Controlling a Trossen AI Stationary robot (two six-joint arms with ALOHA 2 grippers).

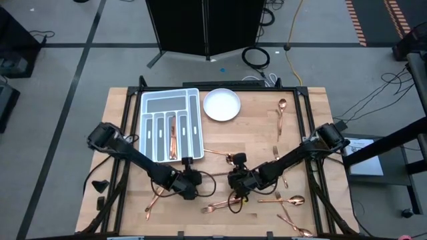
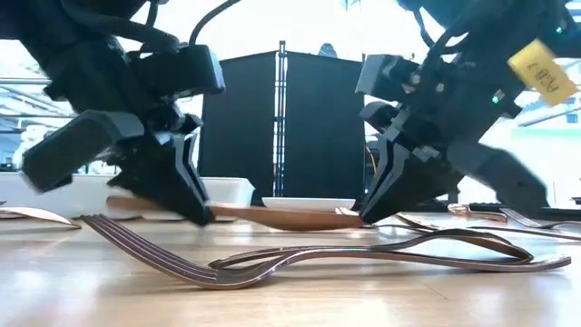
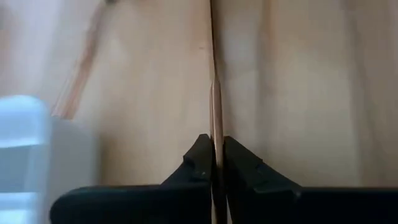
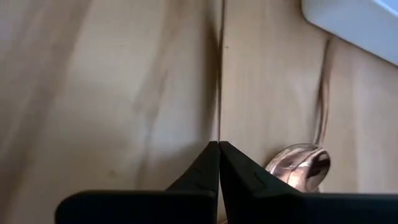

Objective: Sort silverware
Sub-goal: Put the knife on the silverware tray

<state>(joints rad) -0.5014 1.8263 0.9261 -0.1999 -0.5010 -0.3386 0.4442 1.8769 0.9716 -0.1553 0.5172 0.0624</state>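
In the high view, both arms were seen reaching in toward the near middle of the wooden surface [image 1: 253, 127]. The left claw [image 1: 189, 162] was held just beyond the near end of the grey compartmented tray [image 1: 148, 128], which lay toward eleven o'clock. In the left wrist view its fingers [image 3: 200, 163] were pressed together on a slim copper piece [image 3: 214, 112], seen edge-on; whether it was a knife or a handle could not be told. In the low view the same piece [image 2: 272, 216] was shown lifted off the wood and roughly level between the two claws.

The right claw [image 1: 237, 159] was just beside the left one, toward the three o'clock side. In the right wrist view its fingers [image 4: 205, 168] were brought fully together, with the slim copper piece, seen edge-on, running into the tips; a spoon bowl [image 4: 298, 167] lay just beside them.

At least two copper pieces were already laid in a long tray compartment. A white round plate [image 1: 221, 105] stood at twelve o'clock, beside the tray. The remaining silverware was scattered: a spoon [image 1: 281, 113] toward two o'clock, a fork [image 1: 275, 155] near three, another spoon [image 1: 287, 199] and several pieces toward five, and a fork [image 1: 155, 199] toward seven. In the low view a fork [image 2: 272, 263] lay nearest the camera, tines raised.
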